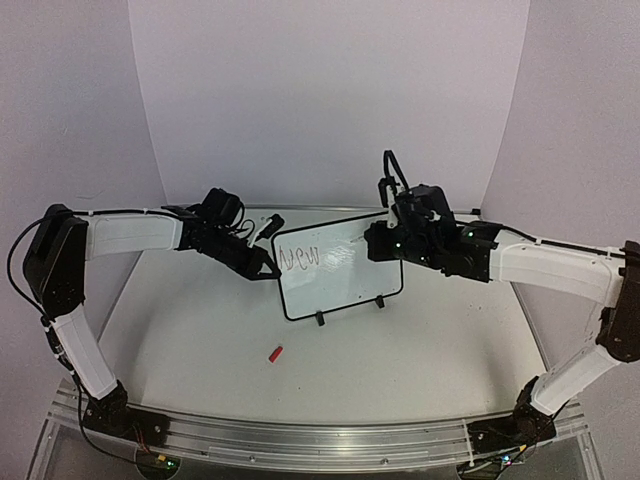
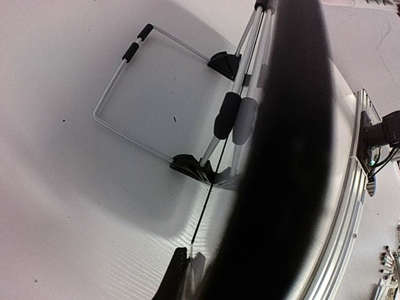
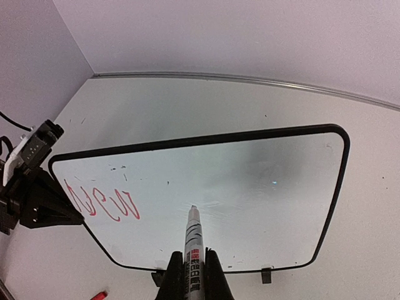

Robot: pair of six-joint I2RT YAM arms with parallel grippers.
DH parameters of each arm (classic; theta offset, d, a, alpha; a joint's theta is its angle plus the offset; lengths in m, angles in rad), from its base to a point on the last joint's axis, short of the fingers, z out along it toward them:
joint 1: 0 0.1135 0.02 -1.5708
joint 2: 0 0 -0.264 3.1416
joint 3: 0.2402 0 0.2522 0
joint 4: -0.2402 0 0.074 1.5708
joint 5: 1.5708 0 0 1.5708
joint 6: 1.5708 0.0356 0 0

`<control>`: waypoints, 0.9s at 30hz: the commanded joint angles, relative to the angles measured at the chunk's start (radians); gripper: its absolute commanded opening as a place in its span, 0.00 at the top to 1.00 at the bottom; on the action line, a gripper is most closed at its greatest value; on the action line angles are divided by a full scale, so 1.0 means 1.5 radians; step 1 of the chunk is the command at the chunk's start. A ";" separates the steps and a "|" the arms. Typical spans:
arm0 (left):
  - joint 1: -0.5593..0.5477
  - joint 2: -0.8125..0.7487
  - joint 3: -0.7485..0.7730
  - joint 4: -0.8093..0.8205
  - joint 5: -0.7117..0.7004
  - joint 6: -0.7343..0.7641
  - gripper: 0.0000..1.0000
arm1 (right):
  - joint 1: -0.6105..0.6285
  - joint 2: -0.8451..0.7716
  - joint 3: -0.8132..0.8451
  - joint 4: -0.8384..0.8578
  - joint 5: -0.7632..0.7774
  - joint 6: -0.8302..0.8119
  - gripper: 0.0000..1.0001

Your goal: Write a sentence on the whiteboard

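On the table, between the two grippers, the whiteboard stands on two small black feet. It is a white panel in a thin black frame with rounded corners, faintly smudged. Of the sentence only "New" is written, in red strokes near the board's left edge. The left gripper is clamped on that edge. The right gripper grasps a marker, its tip against the board just right of the word. A red cap lies in front of the board's lower left corner.
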 commanded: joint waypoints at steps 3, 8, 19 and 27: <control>-0.010 -0.009 0.025 -0.024 -0.024 0.014 1.00 | -0.019 0.012 -0.006 0.028 -0.060 0.020 1.00; -0.010 -0.007 0.026 -0.024 -0.023 0.014 1.00 | -0.020 0.036 0.007 0.042 -0.067 0.020 1.00; -0.010 -0.008 0.027 -0.026 -0.025 0.015 1.00 | -0.020 0.067 0.026 0.046 -0.029 0.027 1.00; -0.012 -0.006 0.028 -0.026 -0.025 0.014 1.00 | -0.020 0.064 0.026 0.055 -0.022 0.025 1.00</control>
